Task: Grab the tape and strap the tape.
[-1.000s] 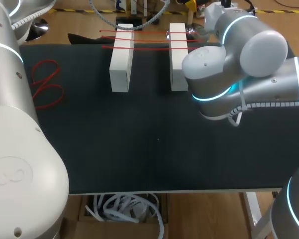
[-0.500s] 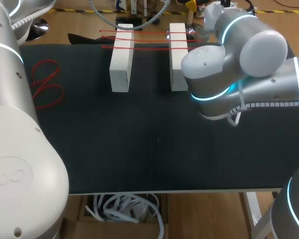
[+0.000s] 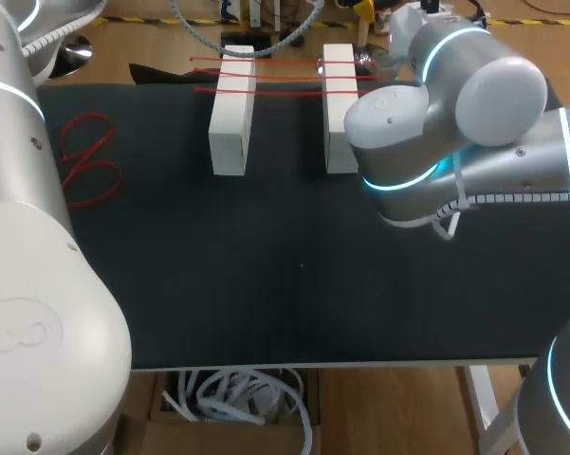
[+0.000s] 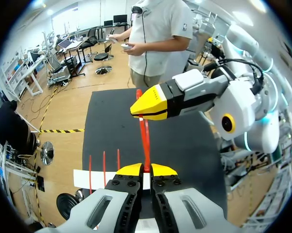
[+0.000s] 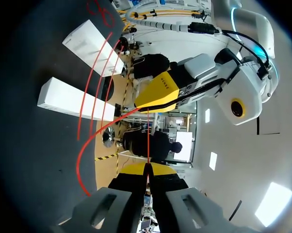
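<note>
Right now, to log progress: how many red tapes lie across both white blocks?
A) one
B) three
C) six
B: three tapes span the blocks near their far ends, while a fourth tape is pinched by the left gripper and the right gripper.

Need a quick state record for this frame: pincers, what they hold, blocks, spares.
left pincer: shut on the held red strap
right pincer: shut on the same strap, facing the left pincer
held red strap: straight between the two pincers
blocks: left white block, right white block, side by side at the far end of the black mat
laid straps: three, across both blocks
spare strap: looped on the mat by the left arm
</note>
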`<state>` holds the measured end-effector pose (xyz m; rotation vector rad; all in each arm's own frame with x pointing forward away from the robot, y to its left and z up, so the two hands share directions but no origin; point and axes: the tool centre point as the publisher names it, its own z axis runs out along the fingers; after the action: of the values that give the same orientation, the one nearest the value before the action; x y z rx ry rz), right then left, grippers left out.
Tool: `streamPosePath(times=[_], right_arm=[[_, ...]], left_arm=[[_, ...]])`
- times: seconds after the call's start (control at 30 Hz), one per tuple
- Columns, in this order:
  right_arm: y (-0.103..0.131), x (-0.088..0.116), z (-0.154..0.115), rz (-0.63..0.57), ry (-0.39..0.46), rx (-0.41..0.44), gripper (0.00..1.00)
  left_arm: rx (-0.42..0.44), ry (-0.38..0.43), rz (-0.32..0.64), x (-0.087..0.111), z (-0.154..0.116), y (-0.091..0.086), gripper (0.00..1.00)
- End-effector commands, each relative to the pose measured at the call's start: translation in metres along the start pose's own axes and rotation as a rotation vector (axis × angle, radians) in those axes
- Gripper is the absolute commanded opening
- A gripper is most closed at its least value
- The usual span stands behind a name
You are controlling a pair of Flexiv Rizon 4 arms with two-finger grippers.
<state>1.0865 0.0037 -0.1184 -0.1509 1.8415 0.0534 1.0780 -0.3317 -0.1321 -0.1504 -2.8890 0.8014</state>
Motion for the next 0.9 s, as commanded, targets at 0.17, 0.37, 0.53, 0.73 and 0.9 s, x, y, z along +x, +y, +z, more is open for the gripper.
streamPosePath(times=[0.17, 0.37, 0.53, 0.73, 0.9], right_arm=[[-0.0002, -0.0039, 0.0005, -0.008, 0.018, 0.002, 0.0], [-0.0005, -0.0032, 0.0021, -0.016, 0.024, -0.001, 0.0], [0.0001, -0.0013, 0.0035, -0.02, 0.031, -0.004, 0.0], [0.0021, -0.0002, 0.0041, -0.022, 0.036, -0.008, 0.0], [0.0033, 0.0, 0.0043, -0.022, 0.038, -0.014, 0.0]], left_arm=[[-0.004, 0.002, -0.001, -0.0003, -0.0007, -0.0006, 0.0], [-0.004, 0.002, -0.001, -0.0003, -0.0007, -0.0006, 0.0], [-0.004, 0.002, -0.001, -0.0003, -0.0007, -0.0006, 0.0], [-0.004, 0.002, -0.001, -0.0003, -0.0007, -0.0006, 0.0], [-0.004, 0.002, -0.001, -0.0003, -0.0007, -0.0006, 0.0]])
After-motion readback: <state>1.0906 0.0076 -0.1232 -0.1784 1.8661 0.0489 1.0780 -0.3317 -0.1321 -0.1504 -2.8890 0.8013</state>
